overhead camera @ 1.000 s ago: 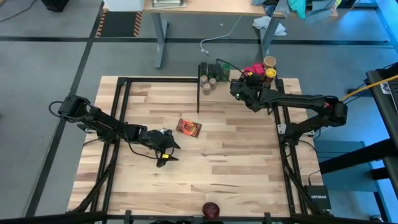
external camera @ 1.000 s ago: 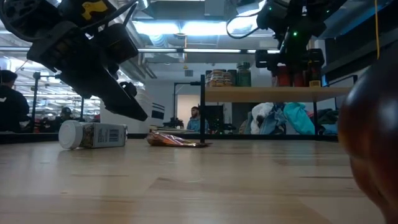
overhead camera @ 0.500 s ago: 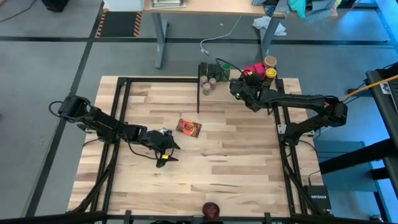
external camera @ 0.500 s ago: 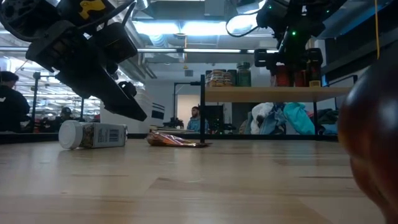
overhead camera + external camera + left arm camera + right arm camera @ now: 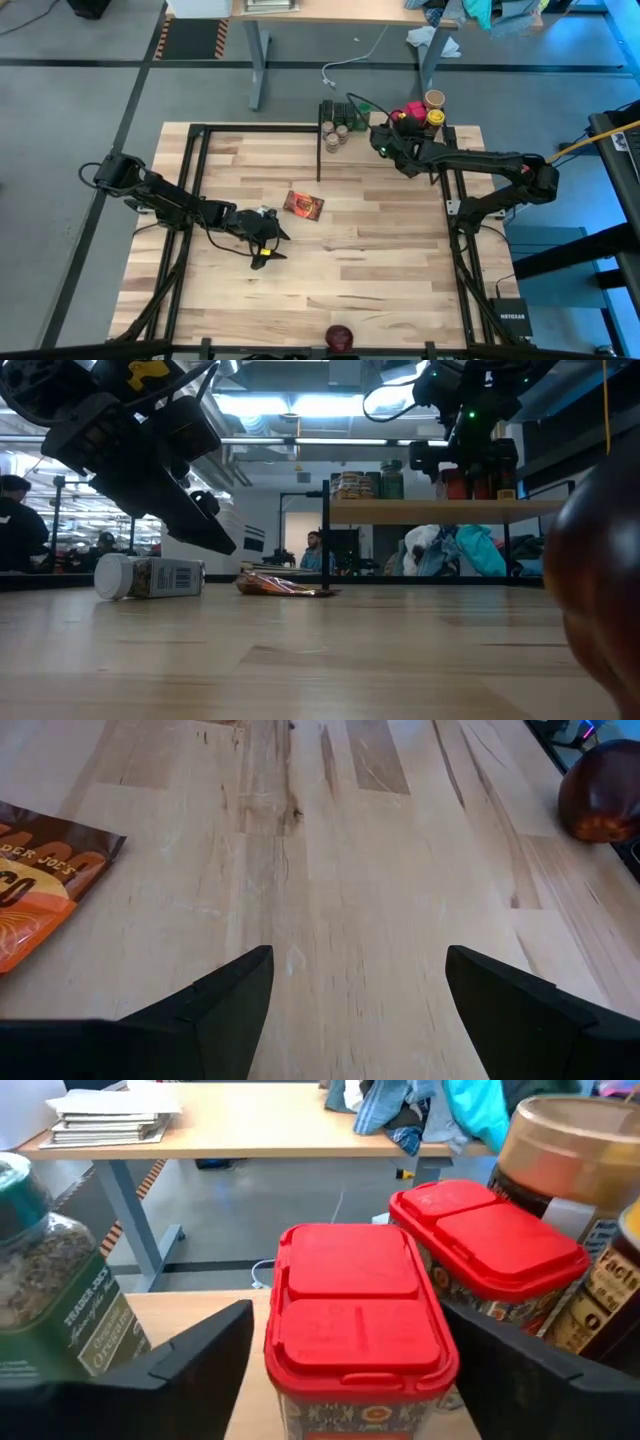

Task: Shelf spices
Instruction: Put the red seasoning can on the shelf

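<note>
- We are spreading our right gripper [image 5: 345, 1380] released around a red-lidded tin [image 5: 355, 1315] on the shelf [image 5: 440, 511].
- We are hovering our left gripper [image 5: 355, 1010], released, beside the orange packet [image 5: 40, 895].

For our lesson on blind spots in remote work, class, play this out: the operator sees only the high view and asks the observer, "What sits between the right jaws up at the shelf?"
Observer: The right wrist view shows a red-lidded tin centred between the right jaws, which stand wide at either side of it.
Operator: Is anything close beside that tin?
Observer: A second red-lidded tin stands right next to it.
Operator: And the left jaws?
Observer: The left wrist view shows them open over bare tabletop, with the orange packet off to one side.
</note>
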### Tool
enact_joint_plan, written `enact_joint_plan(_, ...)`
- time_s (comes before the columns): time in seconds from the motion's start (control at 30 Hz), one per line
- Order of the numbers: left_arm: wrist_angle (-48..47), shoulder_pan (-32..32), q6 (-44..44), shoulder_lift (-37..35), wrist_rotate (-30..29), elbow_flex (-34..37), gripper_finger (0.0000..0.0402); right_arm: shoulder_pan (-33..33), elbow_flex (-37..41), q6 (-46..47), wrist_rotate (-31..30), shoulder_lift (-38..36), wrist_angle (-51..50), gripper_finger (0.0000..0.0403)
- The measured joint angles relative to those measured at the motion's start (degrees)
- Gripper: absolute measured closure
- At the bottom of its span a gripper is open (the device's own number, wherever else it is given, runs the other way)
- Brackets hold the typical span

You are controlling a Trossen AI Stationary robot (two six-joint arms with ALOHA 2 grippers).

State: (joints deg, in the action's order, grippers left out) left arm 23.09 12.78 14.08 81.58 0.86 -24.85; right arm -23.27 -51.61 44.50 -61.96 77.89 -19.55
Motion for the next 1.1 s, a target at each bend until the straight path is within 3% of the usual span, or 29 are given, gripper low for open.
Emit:
enact_joint_plan(0.17,0.0,0.0,0.0,0.0,0.0,0.0,0.0112,0.0,-2.7,-6.1,1.6,0.0,-0.7,0.0071)
enact_joint_plan(0.33,-0.2,0.0,0.0,0.0,0.0,0.0,0.0112,0.0,-9.1,-17.3,11.0,0.0,-5.2,0.0072)
enact_joint_plan(0.67,-0.2,0.4,0.5,0.0,0.0,0.0,0.0112,0.1,-20.0,-16.3,9.1,-0.5,-20.0,0.0072)
enact_joint_plan(0.93,-0.2,1.1,-0.3,0.0,0.0,0.0,0.0112,5.0,-22.1,-14.7,19.0,-0.5,-19.2,0.0072)
enact_joint_plan(1.1,0.0,1.1,-0.7,0.0,0.0,0.0,0.0112,9.8,-19.7,-14.5,16.4,-0.5,-15.8,0.0072)
